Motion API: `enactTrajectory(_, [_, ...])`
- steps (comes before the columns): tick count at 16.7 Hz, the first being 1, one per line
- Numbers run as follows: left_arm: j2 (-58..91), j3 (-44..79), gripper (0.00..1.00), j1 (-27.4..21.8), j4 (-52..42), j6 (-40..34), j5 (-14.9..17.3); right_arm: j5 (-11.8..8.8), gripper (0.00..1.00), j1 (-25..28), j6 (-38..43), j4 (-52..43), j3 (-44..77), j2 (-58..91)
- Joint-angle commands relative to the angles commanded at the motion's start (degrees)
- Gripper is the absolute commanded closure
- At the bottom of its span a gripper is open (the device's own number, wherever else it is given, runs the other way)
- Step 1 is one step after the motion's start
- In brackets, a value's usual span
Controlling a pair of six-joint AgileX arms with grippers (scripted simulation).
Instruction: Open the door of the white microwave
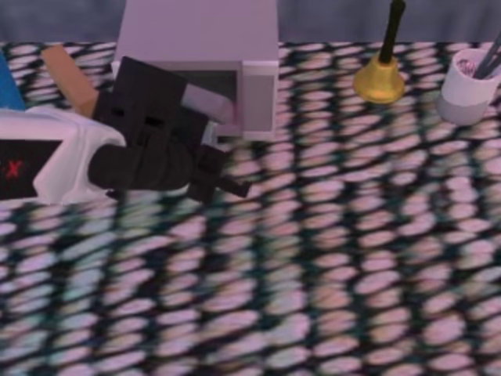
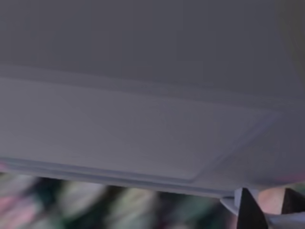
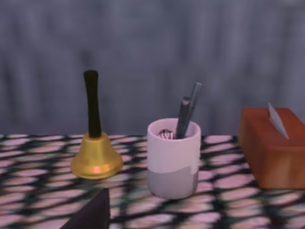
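The white microwave (image 1: 200,27) stands at the table's back, left of centre. Its door (image 1: 215,82) stands part open, showing the dark inside beside the grey control strip (image 1: 258,98). The pale door (image 1: 210,103) angles out in front of the opening. My left gripper (image 1: 184,117) is pressed low against the door's front. In the left wrist view the door (image 2: 119,129) fills the picture. The two dark fingertips (image 2: 250,210) of the left gripper (image 2: 270,202) stand close together at the door's end, with pink showing between them. My right arm is out of the top view, and one of its fingertips (image 3: 97,210) shows alone.
A brass bell (image 1: 380,78) (image 3: 96,157) and a white cup of pens (image 1: 470,90) (image 3: 173,160) stand at the back right. A brown tissue box (image 3: 274,145) is beside the cup. A tan box (image 1: 70,78) and a blue object (image 1: 8,82) lie left of the microwave.
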Motion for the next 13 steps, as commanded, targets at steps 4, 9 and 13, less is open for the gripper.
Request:
enactTrajectory(4, [-1.49, -1.18, 1.0, 1.47, 0.25, 3.16, 2.3, 0.0, 0.0, 0.0, 0.0, 0.0, 0.0, 0.0])
enactTrajectory(9, [-1.86, -1.99, 1.0, 2.18, 0.09, 4.59, 3.37, 0.0, 0.0, 0.0, 0.0, 0.0, 0.0, 0.0])
enactTrajectory(13, [-1.86, -1.99, 1.0, 2.18, 0.09, 4.59, 3.37, 0.0, 0.0, 0.0, 0.0, 0.0, 0.0, 0.0])
